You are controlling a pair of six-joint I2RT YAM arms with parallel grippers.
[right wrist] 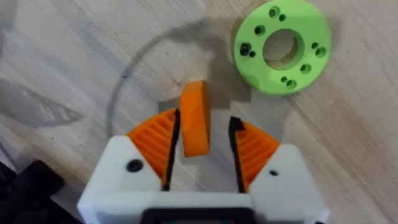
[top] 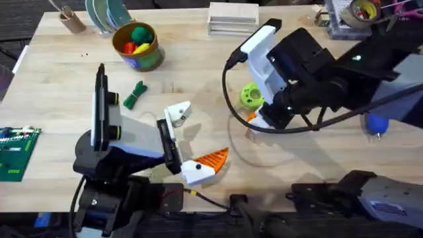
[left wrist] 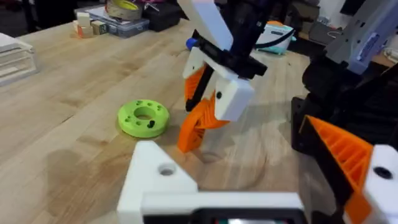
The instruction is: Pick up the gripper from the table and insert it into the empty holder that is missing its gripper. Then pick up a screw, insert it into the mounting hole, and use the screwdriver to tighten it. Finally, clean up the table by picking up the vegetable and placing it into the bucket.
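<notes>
Orange and ribbed, the gripper (right wrist: 195, 118) stands on end on the counter (top: 59, 73) between the two pads of your right hand (right wrist: 202, 152), just beside the bright-green disc (right wrist: 283, 45). One pad looks to touch it and the other stands off, so the right hand is released around it, not yet clamped. From the left wrist view the wedge's foot seems down on the wood, so judge it not lifted.

Your left hand (top: 192, 142) waits well apart with its fingers spread and nothing between them: one tip wears orange, while the holder (top: 177, 112) is bare white, its mounting hole open.

So the first step is barely begun. Insertion, the screw and the tightening are all to come; the screwdriver (top: 377, 123) lies half hidden under your right arm. A black screw sits in the green disc. The vegetable (top: 135, 95) lies on the counter near the bucket (top: 136, 45), uncollected.
</notes>
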